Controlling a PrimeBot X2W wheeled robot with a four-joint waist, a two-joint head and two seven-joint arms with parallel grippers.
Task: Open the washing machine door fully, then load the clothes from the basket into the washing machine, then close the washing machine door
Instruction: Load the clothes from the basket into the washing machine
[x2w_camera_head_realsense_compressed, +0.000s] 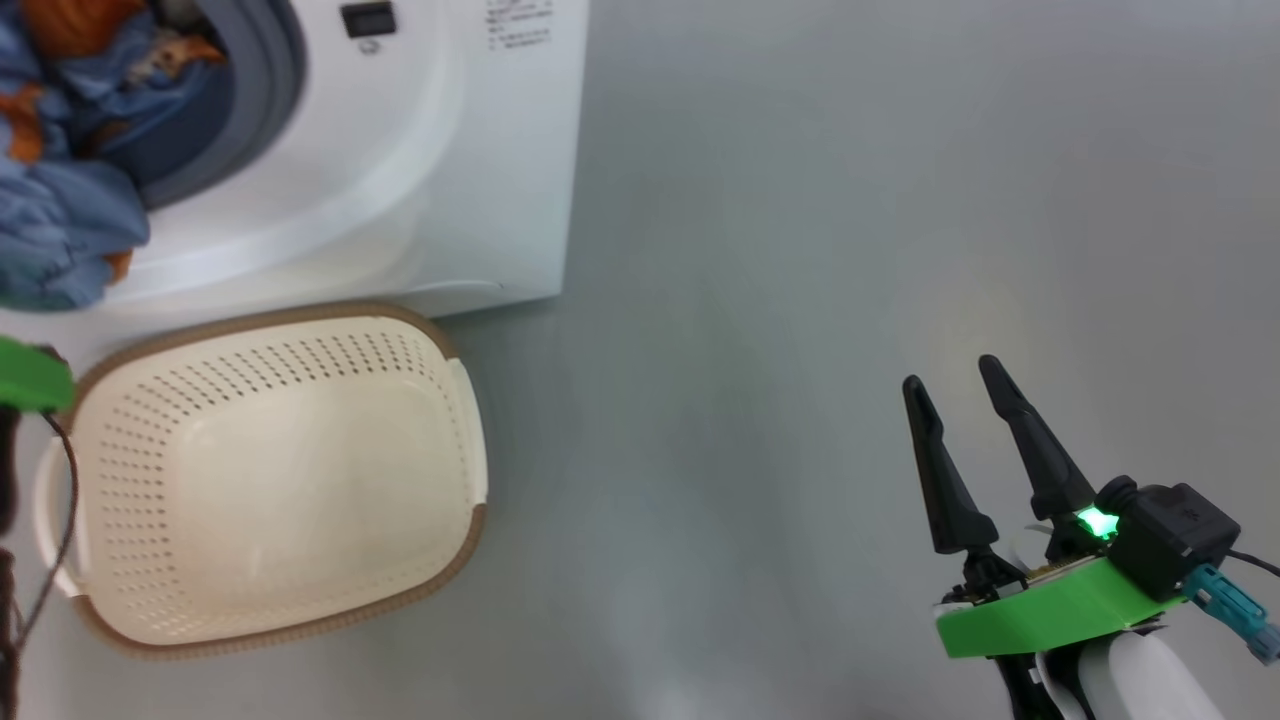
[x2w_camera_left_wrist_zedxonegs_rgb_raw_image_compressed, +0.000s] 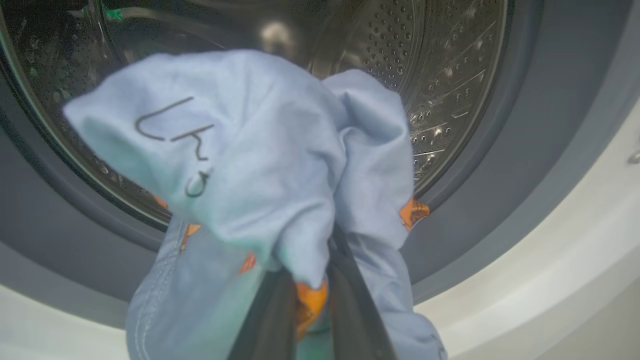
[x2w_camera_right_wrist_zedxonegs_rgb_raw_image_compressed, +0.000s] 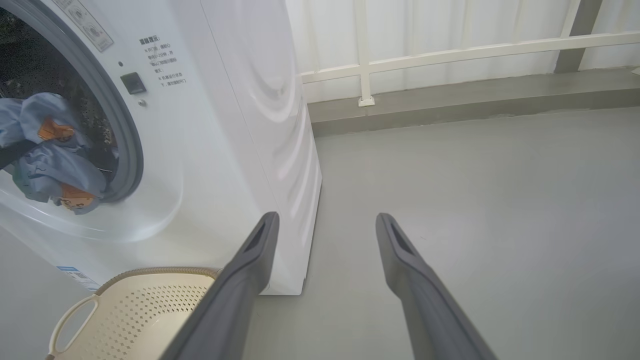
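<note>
While our left gripper (x2w_camera_left_wrist_zedxonegs_rgb_raw_image_compressed: 307, 282) clamps clothes (x2w_camera_left_wrist_zedxonegs_rgb_raw_image_compressed: 260, 165) at mouth of washing machine (x2w_camera_head_realsense_compressed: 420, 150), we hold right gripper (x2w_camera_head_realsense_compressed: 950, 375) spread wide above floor (x2w_camera_head_realsense_compressed: 750, 300).

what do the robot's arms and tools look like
The right tool has two long, dark, tapering fingers on a bright green bracket, with a black camera box, a glowing green light, a teal plug and a pale forearm. The left tool has the same dark fingers.
</note>
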